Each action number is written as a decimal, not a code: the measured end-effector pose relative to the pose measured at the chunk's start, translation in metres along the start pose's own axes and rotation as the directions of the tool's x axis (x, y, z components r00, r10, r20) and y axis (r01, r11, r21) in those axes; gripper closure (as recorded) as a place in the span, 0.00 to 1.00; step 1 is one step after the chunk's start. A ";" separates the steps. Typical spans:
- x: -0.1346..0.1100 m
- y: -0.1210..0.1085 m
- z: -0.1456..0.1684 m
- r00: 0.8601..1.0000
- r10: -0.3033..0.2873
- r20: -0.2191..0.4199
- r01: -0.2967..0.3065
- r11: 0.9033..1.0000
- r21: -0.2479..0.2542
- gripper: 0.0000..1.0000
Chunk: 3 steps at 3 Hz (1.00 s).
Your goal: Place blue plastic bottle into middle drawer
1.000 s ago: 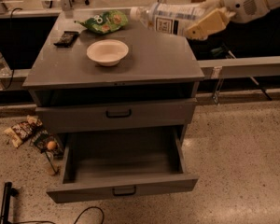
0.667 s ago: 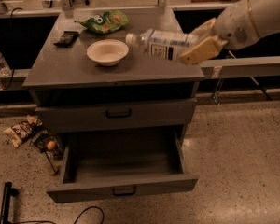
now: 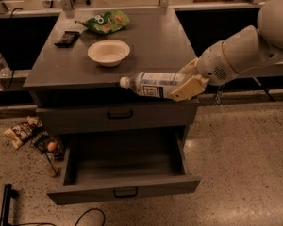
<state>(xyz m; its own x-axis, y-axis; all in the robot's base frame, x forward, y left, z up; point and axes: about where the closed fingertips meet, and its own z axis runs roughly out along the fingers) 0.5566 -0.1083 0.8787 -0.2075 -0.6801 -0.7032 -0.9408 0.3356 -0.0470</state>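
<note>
**Bottle over the open drawer: what I'd be nervous about**

Starting closest to us, the drawer [image 3: 85, 194] is pulled right out and its floor is bare, so there's room. The catch is that the bottle [image 3: 153, 84] is lying sideways and it's long. If it goes down tilted, I reckon the cap end could land on a side wall or the front rim and sit propped there instead of inside. Dropped from where it is now, it'd probably bounce or roll, maybe out onto the floor by the snack wrappers [image 3: 21, 131] on the left.

One step back is the closed drawer front [image 3: 118, 114] above it. The bottle hangs just above that, level with the front edge of the cabinet top [image 3: 52, 74]. I think a straight drop with no move out toward us risks scraping that front or catching its handle.

Then the grip itself. The gripper [image 3: 184, 79] comes in from the right with its fingers clamped around the bottle's base end. The whole capped end sticks out to the left with nothing under it. Thin plastic held that far from the middle could twist or slip if the arm jerks.

Farther back, the bowl [image 3: 108, 52] and the chip bag [image 3: 106, 21] are well apart from all this, so no worries there.
</note>
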 end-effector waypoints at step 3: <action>0.028 0.069 0.134 0.963 0.038 0.267 0.016 0.980 -0.198 1.00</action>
<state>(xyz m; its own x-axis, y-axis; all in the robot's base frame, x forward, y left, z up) 0.5214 -0.0166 0.7611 -0.1640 -0.4678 -0.8685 -0.9784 0.1891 0.0829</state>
